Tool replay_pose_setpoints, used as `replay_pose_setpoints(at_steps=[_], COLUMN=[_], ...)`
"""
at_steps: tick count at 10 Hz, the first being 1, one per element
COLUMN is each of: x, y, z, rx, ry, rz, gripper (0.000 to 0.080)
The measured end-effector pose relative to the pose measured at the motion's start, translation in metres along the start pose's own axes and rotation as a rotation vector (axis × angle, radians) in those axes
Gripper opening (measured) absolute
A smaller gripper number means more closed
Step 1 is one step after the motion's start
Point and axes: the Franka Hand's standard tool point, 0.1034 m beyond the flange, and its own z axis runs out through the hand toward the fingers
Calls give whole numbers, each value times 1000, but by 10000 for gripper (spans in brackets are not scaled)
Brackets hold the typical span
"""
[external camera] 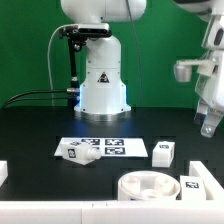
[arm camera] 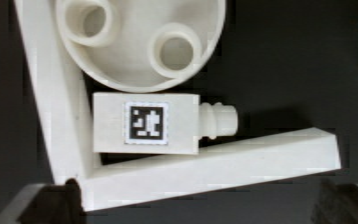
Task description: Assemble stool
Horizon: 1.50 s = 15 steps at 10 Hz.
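Squarely beneath gripper [external camera: 208, 125]: leg [arm camera: 153, 122] (beside seat [arm camera: 131, 40])

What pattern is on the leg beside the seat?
A black-and-white square tag; wrist view shows the leg best.

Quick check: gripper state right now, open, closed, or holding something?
gripper: open, holding nothing.
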Motion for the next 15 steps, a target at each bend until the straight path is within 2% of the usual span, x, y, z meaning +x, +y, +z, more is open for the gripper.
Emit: replay_pose_setpoints(at_steps=[4,6,8,9,13,15], x=[-1,-5,-3,-5,-2,4], y=[0,4,10,9,7,-2], z=[3,30,49,53,56,74], rx=[1,25,29,38,36,52], ry=[3,23,48,47,56,72], rz=[-23,-85,-141,-141,-141,-147], gripper=[649,649,649,649,649,649])
